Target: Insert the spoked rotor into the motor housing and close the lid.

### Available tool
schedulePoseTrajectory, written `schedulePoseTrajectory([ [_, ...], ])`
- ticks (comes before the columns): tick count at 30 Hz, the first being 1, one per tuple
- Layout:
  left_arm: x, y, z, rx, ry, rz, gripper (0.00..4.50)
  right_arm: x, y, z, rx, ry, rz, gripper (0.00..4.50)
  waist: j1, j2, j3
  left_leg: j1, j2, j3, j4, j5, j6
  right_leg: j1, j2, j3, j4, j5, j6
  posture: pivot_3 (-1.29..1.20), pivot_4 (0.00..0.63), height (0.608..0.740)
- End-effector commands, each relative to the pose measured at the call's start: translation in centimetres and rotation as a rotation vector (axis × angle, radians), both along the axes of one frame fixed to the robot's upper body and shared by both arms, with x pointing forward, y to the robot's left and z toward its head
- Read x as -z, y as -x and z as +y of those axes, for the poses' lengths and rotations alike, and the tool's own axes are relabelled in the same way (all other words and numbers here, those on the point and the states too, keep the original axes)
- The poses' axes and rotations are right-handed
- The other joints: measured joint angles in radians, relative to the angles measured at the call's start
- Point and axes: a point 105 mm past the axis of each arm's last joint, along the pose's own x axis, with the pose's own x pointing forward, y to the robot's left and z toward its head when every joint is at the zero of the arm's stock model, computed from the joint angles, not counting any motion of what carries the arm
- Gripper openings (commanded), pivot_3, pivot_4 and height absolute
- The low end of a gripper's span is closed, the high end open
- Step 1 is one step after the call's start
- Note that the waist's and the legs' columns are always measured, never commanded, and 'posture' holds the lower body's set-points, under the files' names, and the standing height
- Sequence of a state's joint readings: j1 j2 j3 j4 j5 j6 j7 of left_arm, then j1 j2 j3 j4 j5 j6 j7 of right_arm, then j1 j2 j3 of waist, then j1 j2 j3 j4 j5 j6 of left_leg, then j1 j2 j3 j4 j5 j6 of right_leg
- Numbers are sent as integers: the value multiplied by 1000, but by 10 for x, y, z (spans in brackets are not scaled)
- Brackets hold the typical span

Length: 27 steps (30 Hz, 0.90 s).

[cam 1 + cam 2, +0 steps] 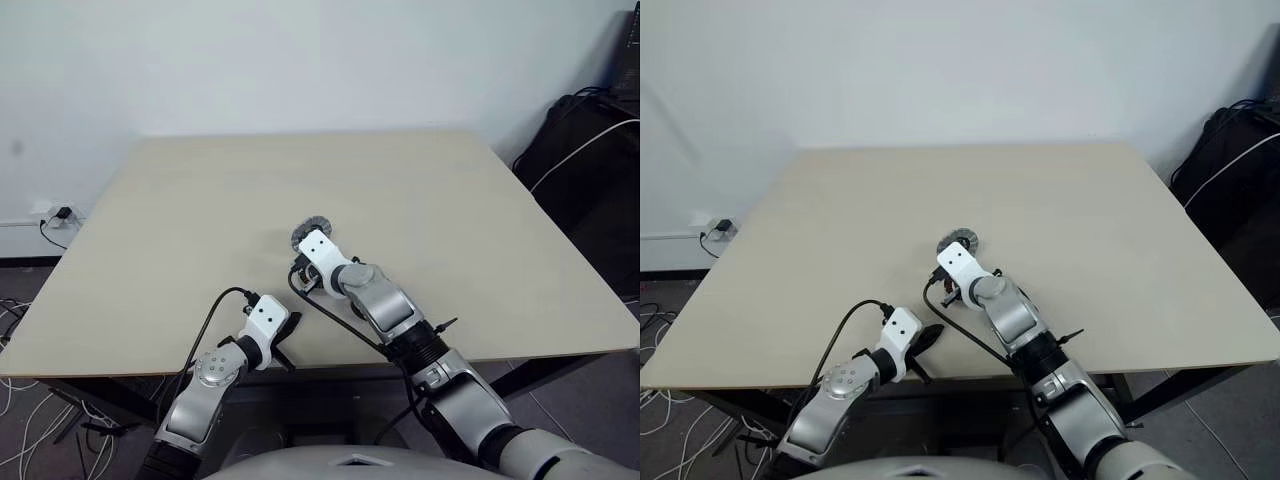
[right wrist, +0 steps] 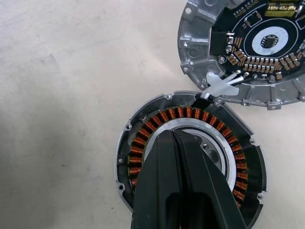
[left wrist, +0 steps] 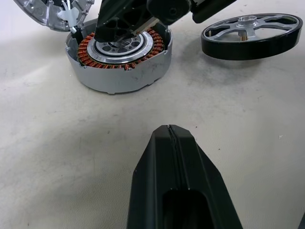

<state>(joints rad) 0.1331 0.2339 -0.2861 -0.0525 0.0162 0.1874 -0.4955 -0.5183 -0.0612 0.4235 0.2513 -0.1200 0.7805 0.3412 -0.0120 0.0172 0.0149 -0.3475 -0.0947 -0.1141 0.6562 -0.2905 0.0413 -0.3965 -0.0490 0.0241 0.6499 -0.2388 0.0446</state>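
The spoked rotor (image 3: 251, 34) lies flat on the table (image 1: 470, 220), a silver wheel with a dark rim, well clear of both my grippers and just beside the motor housing (image 3: 119, 59). Neither of my jaws holds it. The housing sits open-side up, its ring of copper windings showing. My right gripper (image 2: 183, 157) hangs directly over the housing's centre, fingers pressed together and empty, their tips above the silver inner ring. The lid (image 2: 245, 47) lies touching the housing's edge, inner face up, with its dark circuit board visible. My left gripper (image 3: 171, 138) rests low near the table's front edge, jaws closed on nothing, pointing toward the housing.
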Motion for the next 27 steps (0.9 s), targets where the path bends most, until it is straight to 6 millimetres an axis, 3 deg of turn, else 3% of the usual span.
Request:
schedulePoseTrajectory([
  [1,-19,-5,-7,12,35,-67,0,-13,-6,2,11,-26,-59,35,0,0,0,0,0,0,0,0,0,0,0,0,0,0,0,0,0,740],
  [6,-19,-5,-7,18,35,-64,0,-11,-10,-9,53,9,-63,35,0,0,0,0,0,0,0,0,0,0,0,0,0,0,0,0,0,740],
  [27,-18,-5,-7,16,32,-65,0,4,-2,-4,23,36,-19,35,0,0,0,0,0,0,0,0,0,0,0,0,0,0,0,0,0,740],
])
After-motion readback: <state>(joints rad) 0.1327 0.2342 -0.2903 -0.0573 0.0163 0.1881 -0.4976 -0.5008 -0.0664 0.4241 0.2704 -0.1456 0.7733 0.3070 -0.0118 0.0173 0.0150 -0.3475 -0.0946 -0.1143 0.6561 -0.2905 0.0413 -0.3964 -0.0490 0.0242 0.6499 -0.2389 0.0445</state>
